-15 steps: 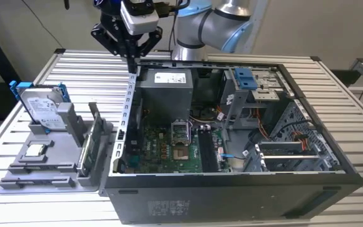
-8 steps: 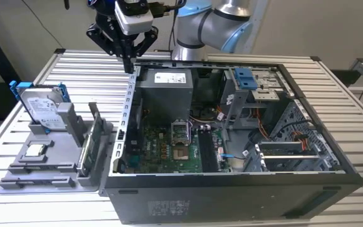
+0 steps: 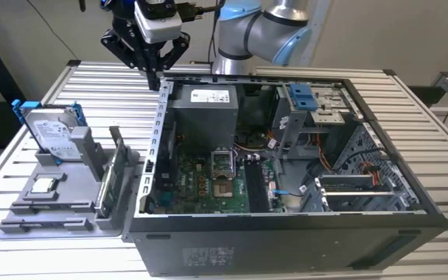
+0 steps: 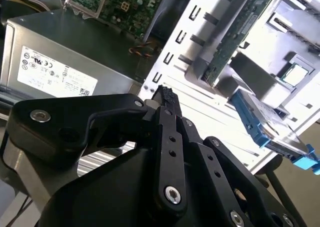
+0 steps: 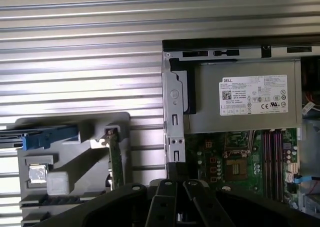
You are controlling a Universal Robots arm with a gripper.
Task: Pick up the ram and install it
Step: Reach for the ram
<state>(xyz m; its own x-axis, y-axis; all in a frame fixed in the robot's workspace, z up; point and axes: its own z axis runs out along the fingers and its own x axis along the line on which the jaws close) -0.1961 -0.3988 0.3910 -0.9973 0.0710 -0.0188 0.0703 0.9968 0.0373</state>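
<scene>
An expansion card, not the ram, is the thin green board standing on its long edge in the grey holder, at the exterior view's left of the open computer case. Both wrist views show the card edge-on. My gripper hangs above the case's far left corner, next to the grey power supply, well away from the holder. Its black fingers are pressed together with nothing between them. The motherboard's long memory slots lie inside the case.
A silver hard drive in a blue frame stands at the holder's far end, with a small square chip lying flat nearer the front. The case's metal wall rises between holder and motherboard. Cables and a drive cage crowd the case's right side.
</scene>
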